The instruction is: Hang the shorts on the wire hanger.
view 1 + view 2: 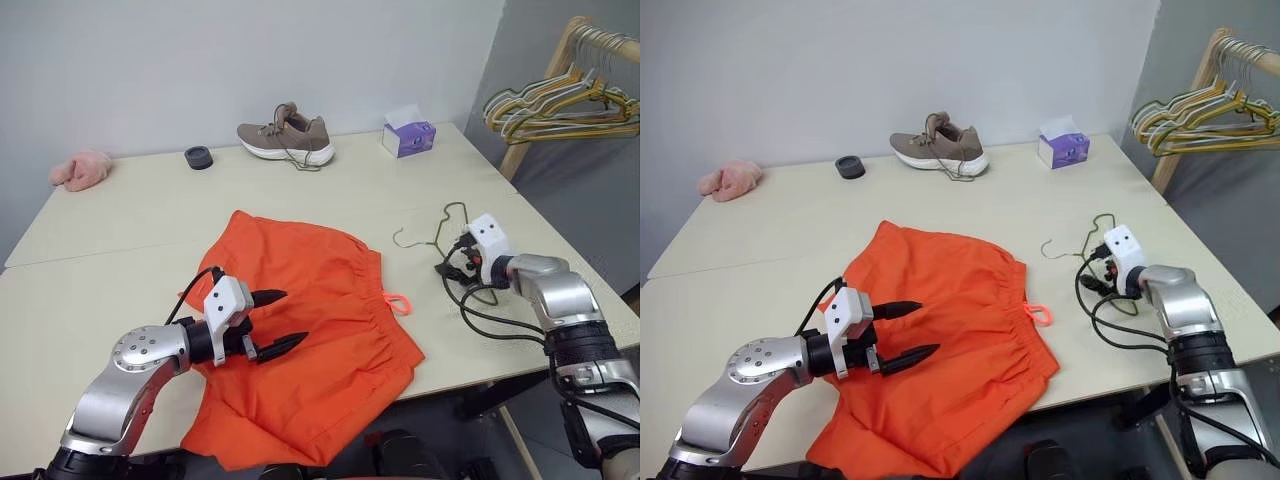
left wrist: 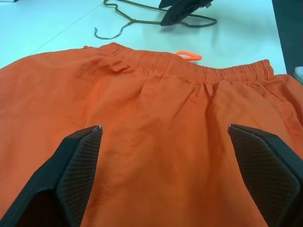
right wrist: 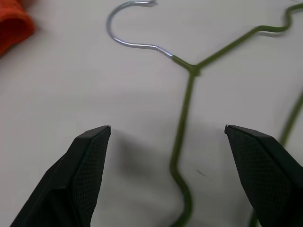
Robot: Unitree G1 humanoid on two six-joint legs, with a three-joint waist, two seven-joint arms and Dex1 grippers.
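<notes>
The bright orange shorts [image 1: 320, 340] lie spread on the table, waistband toward the right, with a small neon loop [image 1: 399, 302] at its edge. My left gripper [image 1: 294, 317] hovers open just over the shorts' left part, its fingers [image 2: 78, 161] wide apart with nothing between them. The wire hanger [image 3: 191, 68], thin olive-green with a silver hook, lies flat on the table to the right of the shorts. My right gripper [image 1: 453, 256] is open right above the wire hanger [image 1: 442, 228]. One wire arm runs on the table between its fingers [image 3: 90, 156], not gripped.
At the back of the table are a brown shoe [image 1: 288, 135], a purple tissue box [image 1: 408, 136], a small black round thing [image 1: 198, 157] and a pink fluffy cloth [image 1: 82, 168]. A wooden rack with several coloured hangers [image 1: 565, 105] stands beyond the table's right edge.
</notes>
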